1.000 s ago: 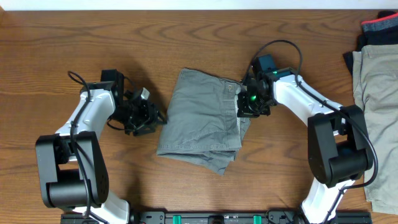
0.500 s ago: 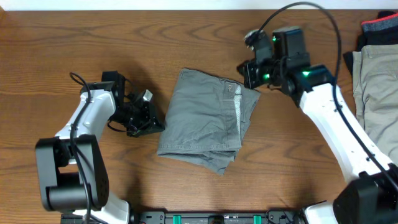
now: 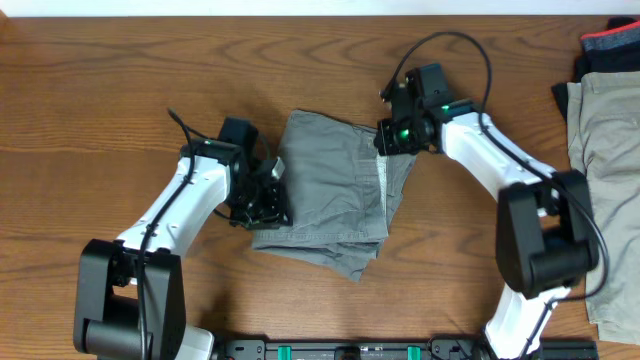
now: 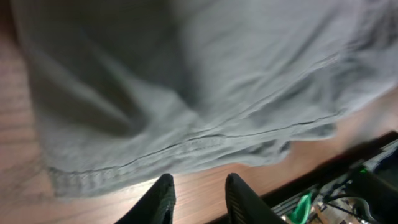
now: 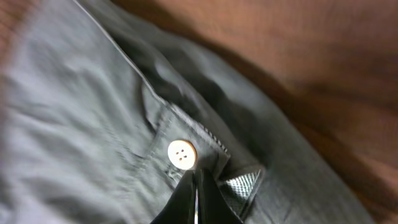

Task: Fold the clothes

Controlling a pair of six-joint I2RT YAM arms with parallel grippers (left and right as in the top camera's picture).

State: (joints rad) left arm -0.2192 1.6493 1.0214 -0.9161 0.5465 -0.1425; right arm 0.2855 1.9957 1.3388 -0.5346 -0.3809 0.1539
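**Ops:** Where's the garment, and what have you got on it?

**Me:** The grey shorts (image 3: 330, 190) are folded at frame centre on the table (image 3: 100, 80). The khaki trousers (image 3: 600, 150) are at the far right edge, untouched. My left gripper (image 3: 268, 205) is at the shorts' left edge, fingers (image 4: 163, 198) spread over bare wood just short of the hem (image 4: 186, 149), with nothing between them. My right gripper (image 3: 390, 140) is at the upper-right corner with its fingers pressed together, tips just beside the button (image 5: 182, 154). I can't tell whether any cloth is caught.

**Ops:** Plan?

**Me:** I read this as setting up the next fold. I'd slide the lower left finger under the hem flat along the table and take every layer, not just the top one. Then close before lifting.

**Ops:** And the right side?

**Me:** I'd grip the waistband seam, not the button — the seam is thicker and slips less. Then I'd lift both sides level and together, low over the table, so the stack doesn't splay open.
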